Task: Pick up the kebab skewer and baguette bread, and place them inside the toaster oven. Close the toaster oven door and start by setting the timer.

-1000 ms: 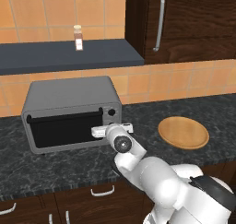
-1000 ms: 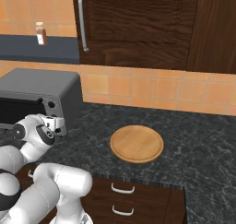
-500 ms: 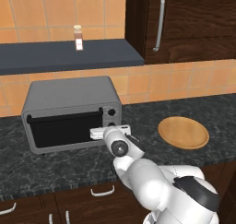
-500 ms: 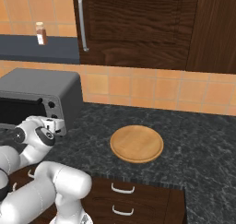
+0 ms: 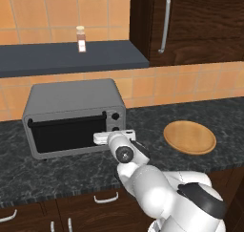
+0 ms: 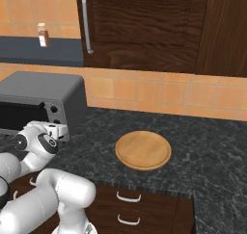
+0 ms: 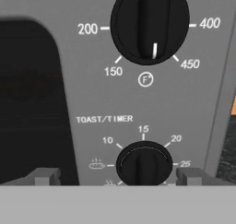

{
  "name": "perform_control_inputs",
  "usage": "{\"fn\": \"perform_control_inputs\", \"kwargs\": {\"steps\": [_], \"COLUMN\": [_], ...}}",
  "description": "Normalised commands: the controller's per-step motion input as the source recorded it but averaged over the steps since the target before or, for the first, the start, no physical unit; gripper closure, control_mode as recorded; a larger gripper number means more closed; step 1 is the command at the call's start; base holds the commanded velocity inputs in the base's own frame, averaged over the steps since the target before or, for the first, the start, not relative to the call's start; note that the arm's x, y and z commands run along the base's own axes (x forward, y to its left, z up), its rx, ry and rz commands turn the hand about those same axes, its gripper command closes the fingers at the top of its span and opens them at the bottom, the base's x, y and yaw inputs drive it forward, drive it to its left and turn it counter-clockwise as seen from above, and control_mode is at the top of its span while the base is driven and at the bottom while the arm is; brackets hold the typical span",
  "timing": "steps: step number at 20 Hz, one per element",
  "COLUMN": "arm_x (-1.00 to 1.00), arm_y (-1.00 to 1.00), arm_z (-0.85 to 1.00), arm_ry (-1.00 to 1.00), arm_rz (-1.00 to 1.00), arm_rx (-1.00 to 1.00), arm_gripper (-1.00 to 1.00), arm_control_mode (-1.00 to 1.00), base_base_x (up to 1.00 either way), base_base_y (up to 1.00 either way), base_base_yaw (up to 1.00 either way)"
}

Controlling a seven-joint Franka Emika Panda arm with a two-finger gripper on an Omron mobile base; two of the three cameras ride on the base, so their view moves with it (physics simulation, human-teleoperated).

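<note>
Now your gripper (image 7: 113, 176), jaws spread wide, has moved slightly closer to the toaster oven (image 5: 71, 114) at the counter's (image 5: 200, 116) left rear, straddling the timer knob (image 7: 144, 163); its door (image 5: 66, 133) stays closed.

From the hand camera the timer knob (image 7: 144, 166) is cut off along its lower half by the bottom edge, so I lose the lowest dial marks. My own arm blocks the toaster oven (image 5: 71, 116) panel's bottom corner in the left base view. Behind the dark door glass (image 5: 66, 134) I can't make out anything. The shelf bottle (image 5: 81, 39) label is too small to read.
</note>
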Motion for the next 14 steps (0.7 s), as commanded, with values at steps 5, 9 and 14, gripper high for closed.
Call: {"fn": "perform_control_inputs", "kwargs": {"steps": [5,9,14], "arm_x": [0.00,0.00,0.00], "arm_y": [0.00,0.00,0.00], "arm_z": [0.00,0.00,0.00], "arm_ry": [0.00,0.01,0.00], "arm_rz": [0.00,0.00,0.00], "arm_rx": [0.00,0.00,0.00], "arm_gripper": [-1.00,1.00,1.00], "arm_control_mode": [-1.00,-1.00,-1.00], "base_base_x": [0.00,0.00,0.00], "base_base_y": [0.00,0.00,0.00], "base_base_yaw": [0.00,0.00,0.00]}}
